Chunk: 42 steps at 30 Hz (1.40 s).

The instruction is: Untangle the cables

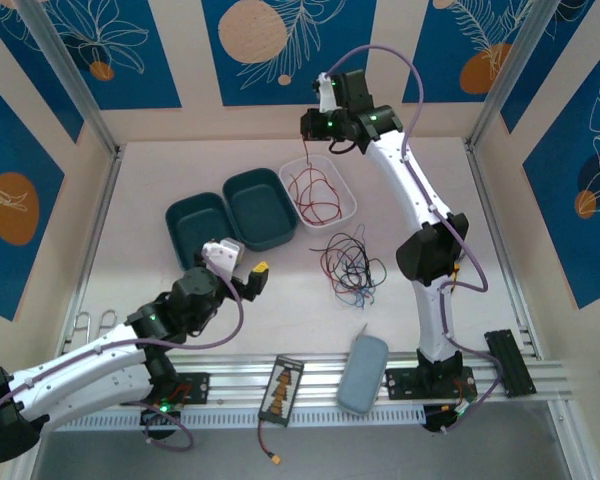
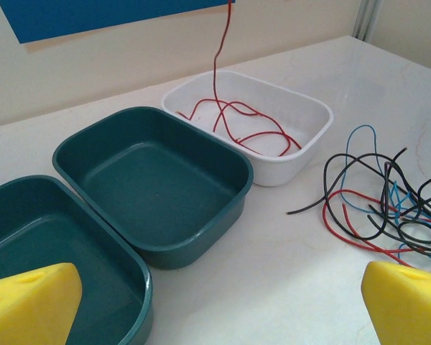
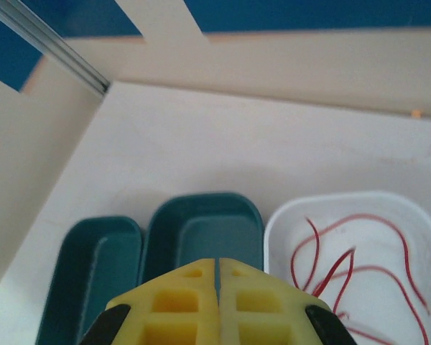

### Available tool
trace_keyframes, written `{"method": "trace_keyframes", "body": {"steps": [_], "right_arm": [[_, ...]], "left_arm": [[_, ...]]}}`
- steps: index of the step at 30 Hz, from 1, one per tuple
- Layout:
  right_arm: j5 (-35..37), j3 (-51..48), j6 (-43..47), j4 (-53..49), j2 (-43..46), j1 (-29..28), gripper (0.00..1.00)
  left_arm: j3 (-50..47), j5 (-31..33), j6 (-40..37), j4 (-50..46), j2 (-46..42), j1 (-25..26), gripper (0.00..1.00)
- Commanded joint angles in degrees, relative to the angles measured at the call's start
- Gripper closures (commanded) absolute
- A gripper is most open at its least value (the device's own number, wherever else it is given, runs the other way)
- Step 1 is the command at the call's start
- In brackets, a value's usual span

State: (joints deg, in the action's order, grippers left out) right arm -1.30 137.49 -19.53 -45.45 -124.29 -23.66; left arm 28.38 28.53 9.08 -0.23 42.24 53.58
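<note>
Right fingers (image 3: 217, 280) are pressed together, pads flush, and clamped on the top end of a red cable (image 2: 217, 57). My right gripper (image 1: 318, 122) is up high over the far edge of the white tray (image 1: 351, 196). The red cable hangs straight down from it, and its lower part lies in loose loops on the tray floor. I can't tell whether those loops are one strand or several.

Left gripper (image 1: 242, 263) is well above the bench (image 1: 460, 200), just in front of the two teal trays (image 1: 258, 208). Its fingers (image 2: 29, 305) are spread wide apart with nothing between them. Both teal trays are touching side by side, and the white tray sits just right of them.

The rest of the cables (image 1: 350, 265) are a loose tangle of black, red and blue. They lie flat on the bench near the white tray's front, between my two arms and apart from all the trays.
</note>
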Motion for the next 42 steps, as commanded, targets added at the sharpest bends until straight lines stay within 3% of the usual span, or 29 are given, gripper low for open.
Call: {"method": "trace_keyframes", "body": {"steps": [1, 11, 16, 42], "right_arm": [[-1.32, -4.72, -2.56, -1.77, 4.01, 0.31, 1.00], [-6.72, -17.29, -8.18, -2.60, 8.65, 3.35, 1.00], [-6.81, -18.84, -7.98, -3.73, 7.57, 3.62, 1.00], [1.26, -0.59, -6.92, -12.46, -16.65, 0.32, 1.00]], "left_arm": [[-0.50, -1.01, -0.07, 1.98, 0.13, -0.50, 0.00], [-0.04, -2.01, -0.20, 3.73, 2.08, -0.60, 0.00], [0.26, -2.81, -0.34, 4.01, 2.85, -0.78, 0.00], [-0.78, -2.67, 1.55, 0.54, 0.90, -0.76, 0.00]]}}
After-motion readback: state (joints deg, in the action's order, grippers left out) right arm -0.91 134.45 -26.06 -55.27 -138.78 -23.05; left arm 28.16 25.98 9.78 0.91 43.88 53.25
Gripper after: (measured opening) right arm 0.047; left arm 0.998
